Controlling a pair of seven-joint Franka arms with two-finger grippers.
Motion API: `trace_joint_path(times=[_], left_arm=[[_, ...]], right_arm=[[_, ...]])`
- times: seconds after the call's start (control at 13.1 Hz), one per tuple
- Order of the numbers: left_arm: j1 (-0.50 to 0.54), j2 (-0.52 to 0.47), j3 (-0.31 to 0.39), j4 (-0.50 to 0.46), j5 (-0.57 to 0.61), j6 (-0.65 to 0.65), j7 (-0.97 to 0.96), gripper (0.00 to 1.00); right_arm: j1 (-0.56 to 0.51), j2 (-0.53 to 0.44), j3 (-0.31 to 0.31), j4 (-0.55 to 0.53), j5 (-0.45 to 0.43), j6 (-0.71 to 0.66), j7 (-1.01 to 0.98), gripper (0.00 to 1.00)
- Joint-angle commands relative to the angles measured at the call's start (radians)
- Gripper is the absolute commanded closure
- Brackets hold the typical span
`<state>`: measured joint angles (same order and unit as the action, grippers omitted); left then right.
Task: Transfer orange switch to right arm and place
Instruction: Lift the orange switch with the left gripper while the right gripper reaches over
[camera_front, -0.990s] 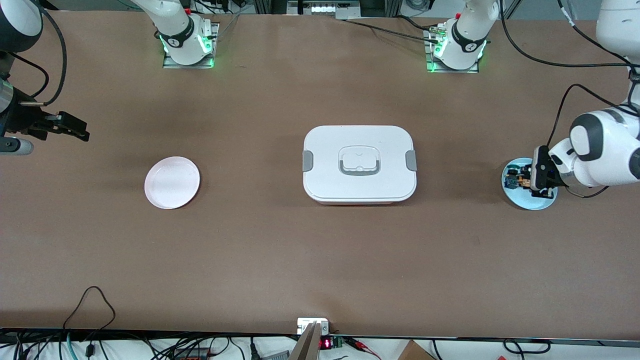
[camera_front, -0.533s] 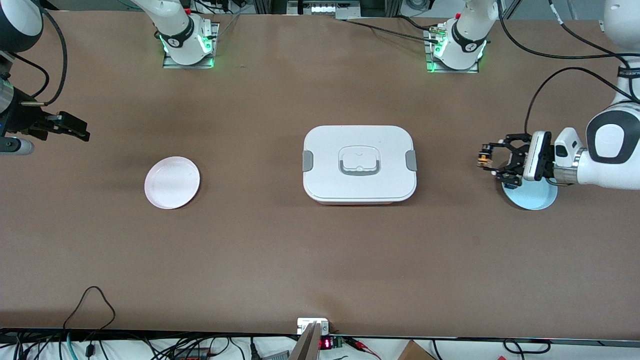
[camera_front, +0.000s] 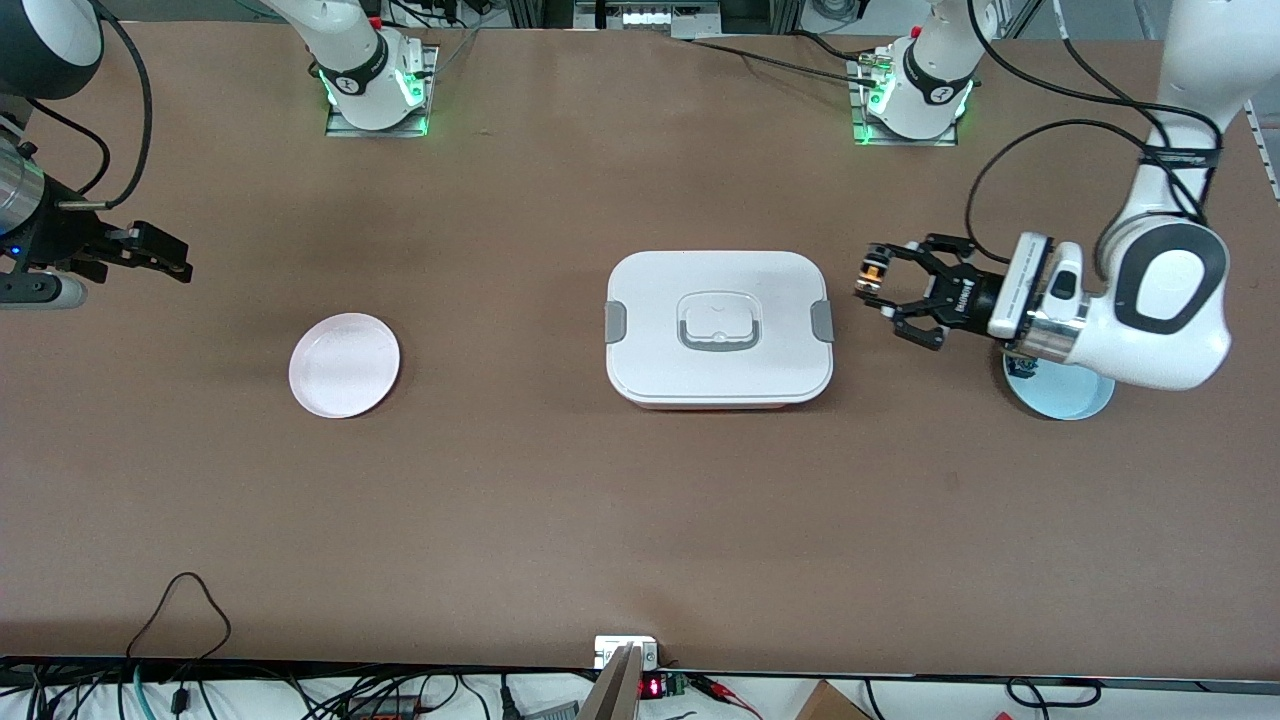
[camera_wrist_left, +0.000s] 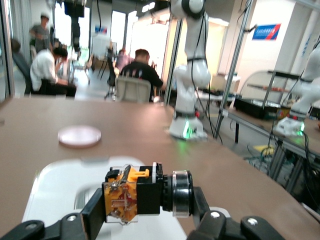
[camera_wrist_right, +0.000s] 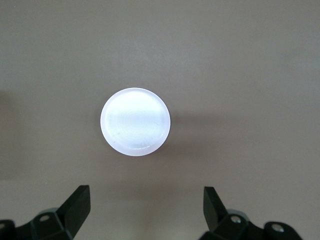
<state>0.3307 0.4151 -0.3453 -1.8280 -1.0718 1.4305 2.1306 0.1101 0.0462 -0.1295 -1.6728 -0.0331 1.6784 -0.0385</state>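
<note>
Pinching the orange switch (camera_front: 876, 272), the left gripper (camera_front: 880, 290) has swung from the blue plate (camera_front: 1060, 395) toward the white box (camera_front: 718, 325); right gripper (camera_front: 160, 258) spread.

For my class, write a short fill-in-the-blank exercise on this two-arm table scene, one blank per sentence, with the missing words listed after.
1. The left claw is shut on the ____ switch.
2. The right claw stands ____ above the table.
3. The white box with grey clips has its lid ____.
4. The pink plate lies toward the ____ arm's end of the table.

Missing words: orange; open; on; right
</note>
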Motion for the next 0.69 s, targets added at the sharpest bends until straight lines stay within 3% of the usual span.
trace_joint_path(times=[0.0, 0.3, 0.61], left_arm=[[0.019, -0.013, -0.101, -0.049, -0.199, 0.002, 0.049, 1.00], [0.019, -0.108, -0.288, -0.164, -0.442, 0.230, 0.069, 1.00], [0.019, -0.173, -0.397, -0.187, -0.538, 0.399, 0.069, 1.00]], right_arm=[[-0.007, 0.003, -0.009, 0.019, 0.013, -0.014, 0.009, 0.00], [-0.004, -0.003, -0.009, 0.018, 0.012, -0.017, 0.008, 0.00], [-0.004, -0.003, -0.009, 0.007, 0.003, -0.017, 0.008, 0.00]])
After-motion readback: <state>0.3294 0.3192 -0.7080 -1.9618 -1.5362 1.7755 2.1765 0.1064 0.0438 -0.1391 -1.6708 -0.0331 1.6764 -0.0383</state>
